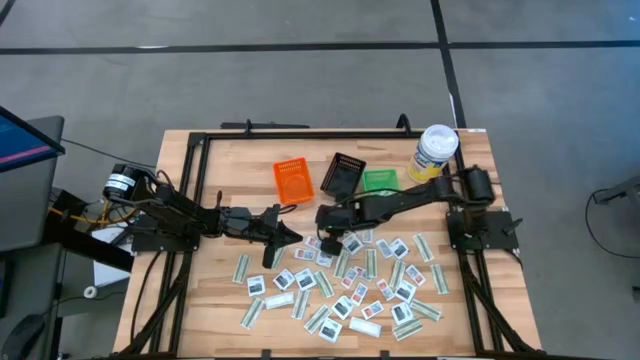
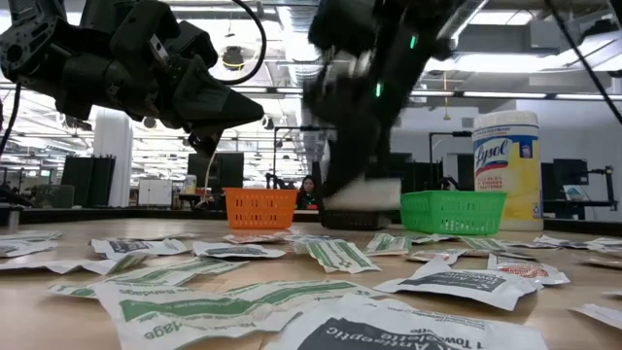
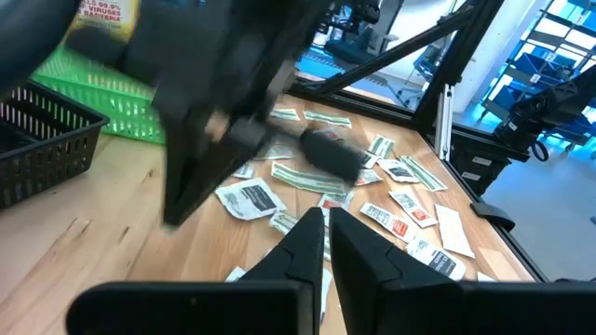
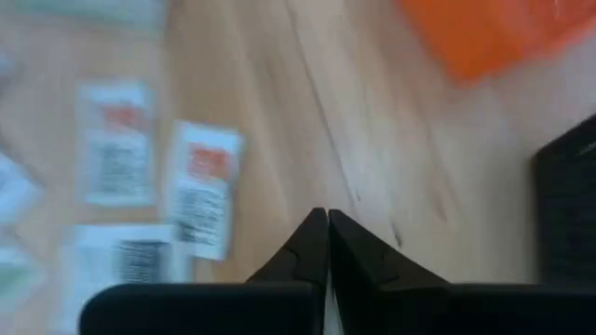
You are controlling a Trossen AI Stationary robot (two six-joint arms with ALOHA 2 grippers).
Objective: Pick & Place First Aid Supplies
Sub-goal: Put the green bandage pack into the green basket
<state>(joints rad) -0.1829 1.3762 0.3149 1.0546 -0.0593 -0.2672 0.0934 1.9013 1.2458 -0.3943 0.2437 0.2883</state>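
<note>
So the wooden table (image 1: pixel 215 300) is covered in first aid packets (image 1: pixel 345 290), a big scatter over the front and middle of the top. There are squarish white ones with red or dark print and long pale-green striped ones, all lying flat, some overlapping. In the low view the nearest ones fill the foreground.

Along the back of the pile sit 3 small bins in a row: orange bin (image 1: pixel 293 180), black bin (image 1: pixel 345 173) and green bin (image 1: pixel 380 180). A yellow canister (image 1: pixel 435 152) with a white lid stands just beside the green bin, toward the right rear corner.

The right gripper (image 1: pixel 327 243) reaches in from the right and sits at the rear edge of the packet scatter, just in front of the black bin. Its wrist view shows the 2 dark fingers (image 4: pixel 349 251) pinched tight together, tips meeting, with bare wood and a few white packets with red print under them. I can't make out anything between the tips.

The left gripper (image 1: pixel 270 257) is up off the table at the left edge of the scatter, fingers (image 3: pixel 303 244) nearly together with just a thin slit between them, nothing in them.
</note>
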